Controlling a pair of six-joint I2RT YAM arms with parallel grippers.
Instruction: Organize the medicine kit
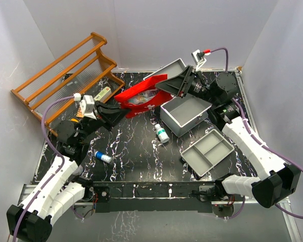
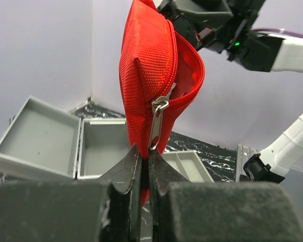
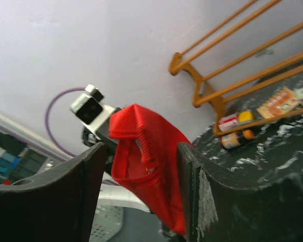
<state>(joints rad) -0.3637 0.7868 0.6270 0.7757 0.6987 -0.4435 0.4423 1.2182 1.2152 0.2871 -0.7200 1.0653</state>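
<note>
Left hand (image 2: 141, 154) clamped tight on red pouch (image 2: 146, 65) just below the zipper pull. Right hand (image 3: 140, 150) open, fingers straddling the pouch. Medicine kit (image 1: 184, 115) sits lid-open, right of centre on the desk (image 1: 136, 156).

Apart from a white cross and the letters 'FIRS' on the red pouch, no words, brand names, numbers or signs can be read in any of the views. A white bottle (image 1: 161, 133) carries a green label, and an orange packet (image 3: 280, 103) on the wooden rack (image 3: 212, 98) shows printing. Both are too small and blurred to make out.
</note>
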